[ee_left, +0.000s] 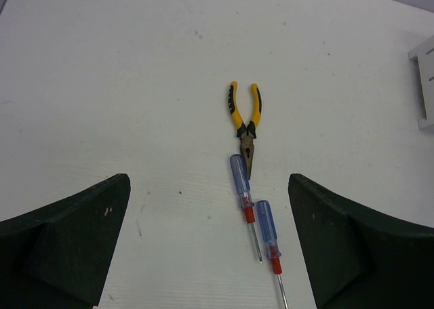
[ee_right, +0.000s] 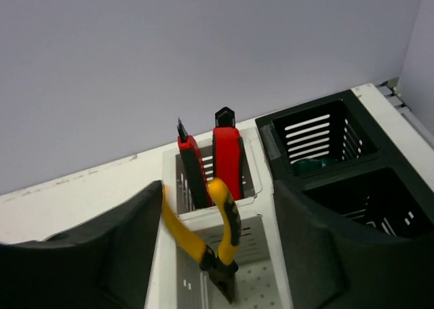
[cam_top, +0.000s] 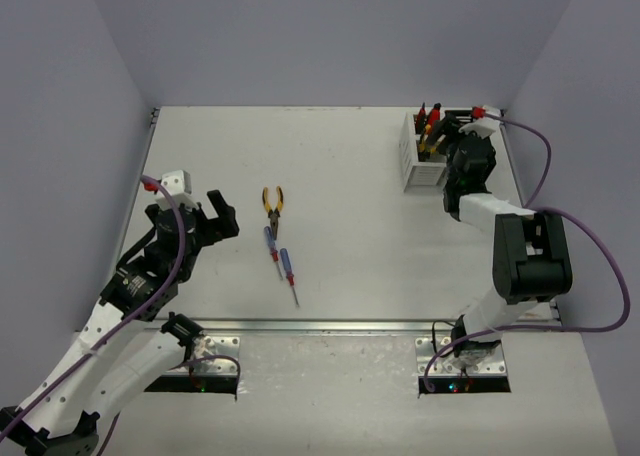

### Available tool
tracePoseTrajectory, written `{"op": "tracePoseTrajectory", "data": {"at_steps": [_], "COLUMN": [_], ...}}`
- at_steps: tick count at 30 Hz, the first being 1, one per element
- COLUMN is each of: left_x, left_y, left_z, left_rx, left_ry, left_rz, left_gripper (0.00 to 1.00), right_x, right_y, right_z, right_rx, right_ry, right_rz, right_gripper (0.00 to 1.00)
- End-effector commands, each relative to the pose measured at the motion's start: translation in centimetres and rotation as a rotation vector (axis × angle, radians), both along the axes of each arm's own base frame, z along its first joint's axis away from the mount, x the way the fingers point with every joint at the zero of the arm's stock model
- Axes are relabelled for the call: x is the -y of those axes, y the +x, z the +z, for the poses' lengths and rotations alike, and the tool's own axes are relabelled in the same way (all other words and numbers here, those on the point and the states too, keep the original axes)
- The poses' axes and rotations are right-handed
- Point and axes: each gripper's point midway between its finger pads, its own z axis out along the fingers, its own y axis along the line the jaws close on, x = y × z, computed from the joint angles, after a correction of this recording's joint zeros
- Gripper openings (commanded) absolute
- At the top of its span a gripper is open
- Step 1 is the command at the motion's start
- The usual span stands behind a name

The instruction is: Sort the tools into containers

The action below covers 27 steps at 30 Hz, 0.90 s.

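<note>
Left arm (cam_top: 140, 276) runs up diagonally from its base at the near-left corner, with the wrist ending left of the loose tools. The left pincer (ee_left: 207, 214) is spread wide with nothing in it, sitting high over the white desk (cam_top: 350, 246) and pointed straight at the tools. Those are the yellow-handled long-nose pliers (ee_left: 244, 122) lying flat with the nose toward the camera. Just by the nose is the first blue-and-red screwdriver (ee_left: 241, 190), and the second blue-and-red screwdriver (ee_left: 269, 236) lies right beside it, a bit nearer.

Right arm (cam_top: 525, 261) is folded at the elbow, and its forearm reaches to the far right corner over the bins. The right pincer (ee_right: 217, 241) is also wide open. A second pair of yellow pliers (ee_right: 220, 241) stands nose-down in the white bin's (cam_top: 412, 161) near compartment, between the fingers. One handle is just beside the left-side finger, but neither pad looks clamped on it. Two red utility knives (ee_right: 227, 156) stand upright in the far compartment. The black bin (ee_right: 308, 112) sits right next to it on the right, with something green (ee_right: 310, 165) in its far compartment, too dark to say more.
</note>
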Motion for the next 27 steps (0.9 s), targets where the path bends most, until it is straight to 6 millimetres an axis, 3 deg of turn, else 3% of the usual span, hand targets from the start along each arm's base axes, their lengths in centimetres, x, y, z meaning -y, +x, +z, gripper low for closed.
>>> {"op": "tracePoseTrajectory", "data": {"at_steps": [1, 8, 12, 16, 17, 19, 21, 23, 24, 27], "left_x": [0.4, 0.4, 0.6, 1.2, 1.6, 3.3, 2.6, 2.7, 3.1, 5.4], "left_y": [0.4, 0.4, 0.7, 1.5, 1.6, 2.5, 3.9, 6.2, 7.1, 11.1], "left_z": [0.9, 0.9, 0.6, -0.3, -0.5, -1.7, -2.3, -4.6, -5.4, -8.3], "left_rx": [0.038, 0.04, 0.021, -0.045, -0.066, -0.151, -0.177, -0.252, -0.289, -0.392], "left_ry": [-0.01, -0.011, 0.001, 0.01, -0.006, -0.061, -0.051, -0.038, -0.046, -0.042], "left_rz": [-0.013, -0.011, -0.01, -0.005, -0.006, -0.005, 0.107, 0.17, 0.173, 0.166], "left_gripper": [1.0, 1.0, 1.0, 1.0, 1.0, 1.0, 1.0, 1.0, 1.0, 1.0], "right_x": [0.4, -1.0, -3.9, -6.0, -6.4, -9.6, -11.4, -13.3, -13.7, -14.6], "right_y": [-0.3, -0.6, -0.7, -1.5, -2.2, -4.2, -6.0, -8.4, -9.1, -11.8], "right_z": [3.3, 5.2, 6.5, 8.2, 8.2, 8.2, 8.3, 8.2, 7.2, 5.6], "right_rx": [0.108, 0.107, 0.015, -0.118, -0.202, -0.32, -0.383, -0.41, -0.414, -0.422], "right_ry": [-0.013, -0.032, -0.038, -0.055, -0.048, -0.026, -0.044, -0.058, -0.041, 0.01], "right_rz": [-0.01, 0.067, 0.18, 0.152, 0.147, 0.226, 0.276, 0.341, 0.363, 0.447], "right_gripper": [0.74, 0.73, 0.8, 0.95, 0.99, 0.99, 0.99, 0.99, 0.99, 0.99]}}
